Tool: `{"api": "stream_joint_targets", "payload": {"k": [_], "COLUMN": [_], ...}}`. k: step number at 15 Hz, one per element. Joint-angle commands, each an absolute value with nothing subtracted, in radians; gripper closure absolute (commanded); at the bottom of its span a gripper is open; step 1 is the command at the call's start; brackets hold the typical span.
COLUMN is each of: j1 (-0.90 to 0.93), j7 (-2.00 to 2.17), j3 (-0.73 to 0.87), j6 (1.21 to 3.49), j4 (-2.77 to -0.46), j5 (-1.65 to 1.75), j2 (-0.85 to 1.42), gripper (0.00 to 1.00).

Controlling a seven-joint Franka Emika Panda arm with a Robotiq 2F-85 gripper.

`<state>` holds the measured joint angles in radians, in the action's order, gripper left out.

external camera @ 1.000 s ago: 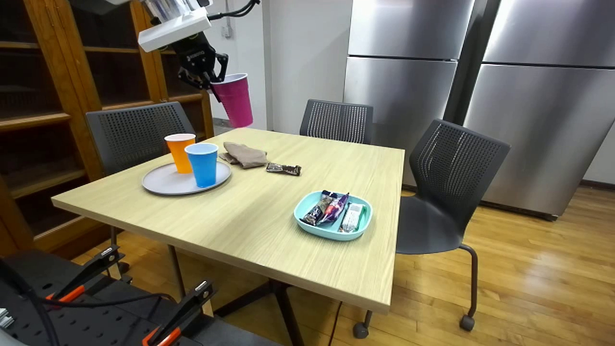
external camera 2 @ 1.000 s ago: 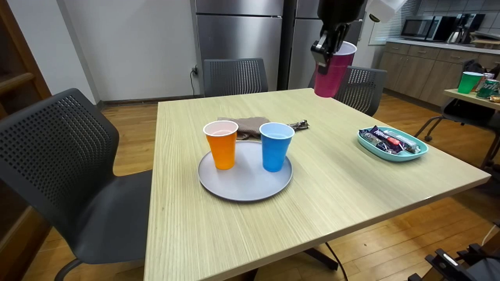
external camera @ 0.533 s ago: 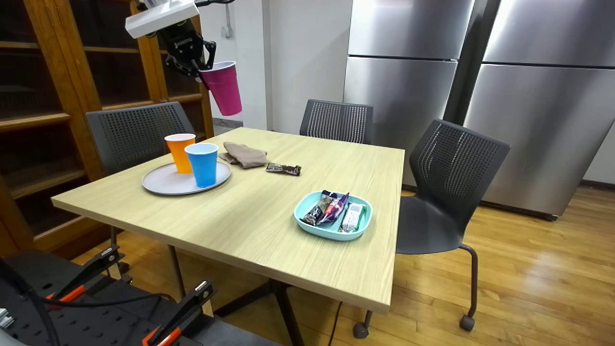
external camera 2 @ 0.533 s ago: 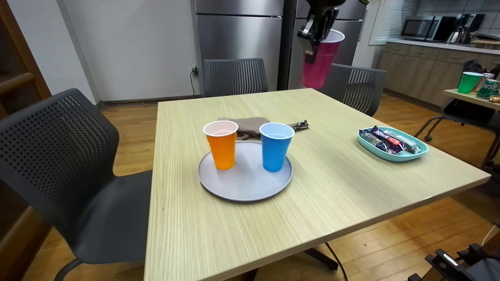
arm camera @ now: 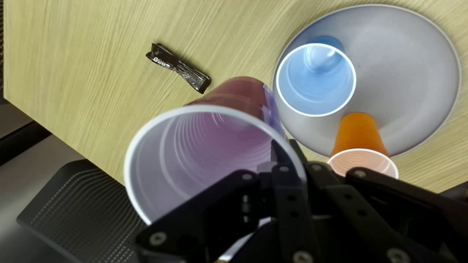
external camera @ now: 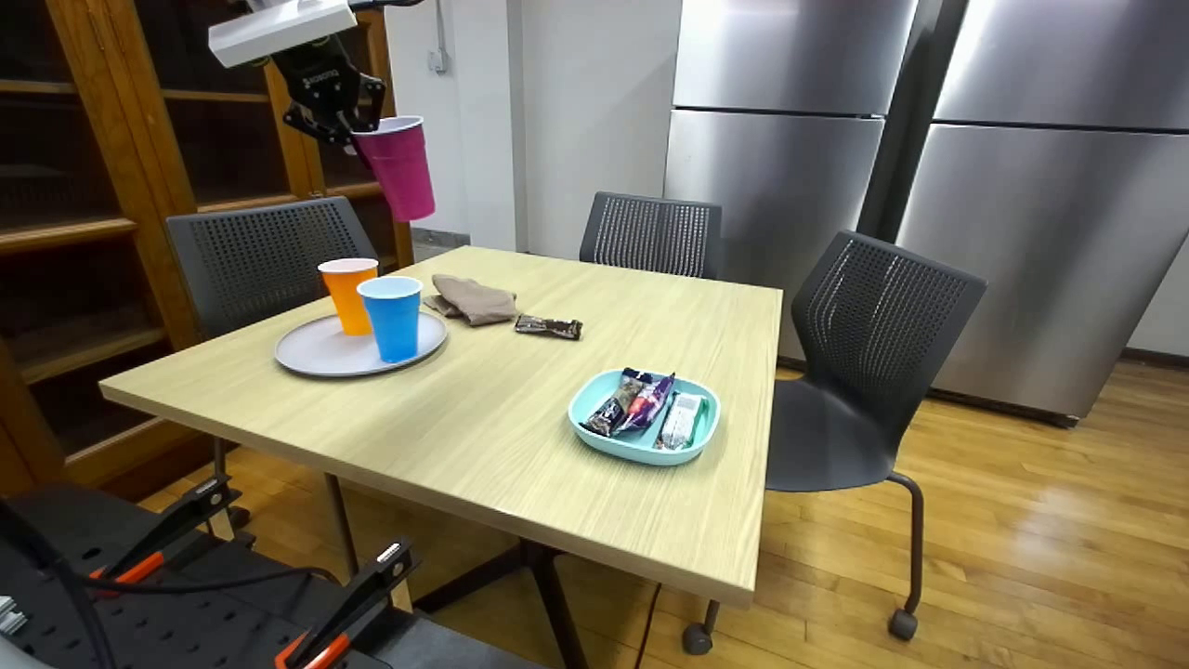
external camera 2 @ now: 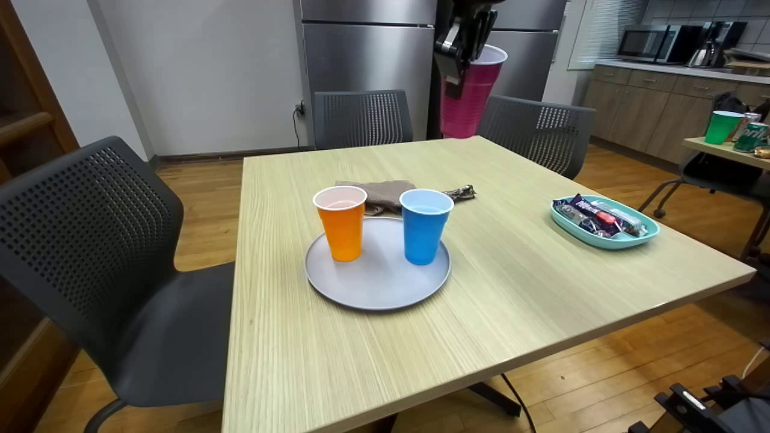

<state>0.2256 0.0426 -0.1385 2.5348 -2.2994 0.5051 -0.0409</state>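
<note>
Pink cup (external camera: 399, 170): pinched at the rim in closed gripper (arm camera: 287, 149), already clear of table (external camera: 506, 409), not yet released, plate (arm camera: 402, 73) towards two o'clock in wrist view.

In an exterior view, the top edge crops the claw (external camera 2: 462, 84); below the claw, the blue cup (external camera 2: 426, 230) partly hides the brown cloth (external camera 2: 385, 193).

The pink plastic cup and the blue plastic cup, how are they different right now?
The pink plastic cup is up in the air, its wall pinched by the black two-finger gripper, while the blue plastic cup stands on the round grey plate. The pink cup tilts; the blue cup is upright. Outside, the pink cup is deep pink and the blue cup bright blue. Both have a white rim and a wide open top.
</note>
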Motion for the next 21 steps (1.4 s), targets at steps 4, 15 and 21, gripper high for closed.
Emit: {"api": "stream_joint_targets", "payload": {"k": [4,15,21], "j1": [0.236,0.292,0.281], "j7": [-0.039,-0.154,-0.291], "j3": [-0.201,-0.257,-0.277], "j6": [2.521,2.543,2.59], "j4": [-2.25,-2.214,-2.196], "j5": [0.465,0.428,0.311], "j2": [0.026,0.142,0.224], "gripper": [1.0,1.0,1.0]}}
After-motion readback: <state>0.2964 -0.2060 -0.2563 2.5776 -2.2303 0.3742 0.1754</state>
